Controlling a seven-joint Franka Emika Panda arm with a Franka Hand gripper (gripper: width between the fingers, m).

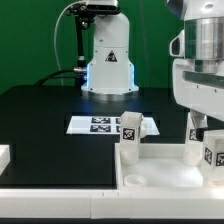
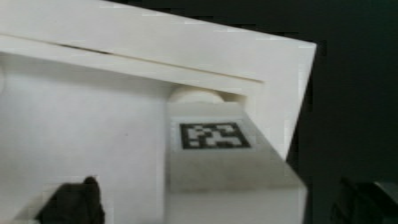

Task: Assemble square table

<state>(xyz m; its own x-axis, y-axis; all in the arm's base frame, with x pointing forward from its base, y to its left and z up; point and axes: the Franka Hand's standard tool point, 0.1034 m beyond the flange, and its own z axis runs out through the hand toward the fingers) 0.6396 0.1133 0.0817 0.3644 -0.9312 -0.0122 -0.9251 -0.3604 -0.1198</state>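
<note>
Closest to the lens, the square table top (image 1: 165,178) lies on the black counter (image 1: 40,115) at about five o'clock in the exterior view, its raised rim facing up. One tagged leg (image 1: 130,137) stands upright at the top's ten o'clock corner. A second tagged leg (image 1: 213,152) stands at its three o'clock edge, under the arm. Seen from the wrist, the pincer (image 2: 214,204) is spread wide around that second leg, its dark fingertips (image 2: 71,203) clear of it on both sides, holding nothing. The marker board (image 1: 100,125) lies flat near the counter's centre, with the robot base (image 1: 108,65) at twelve o'clock.
</note>
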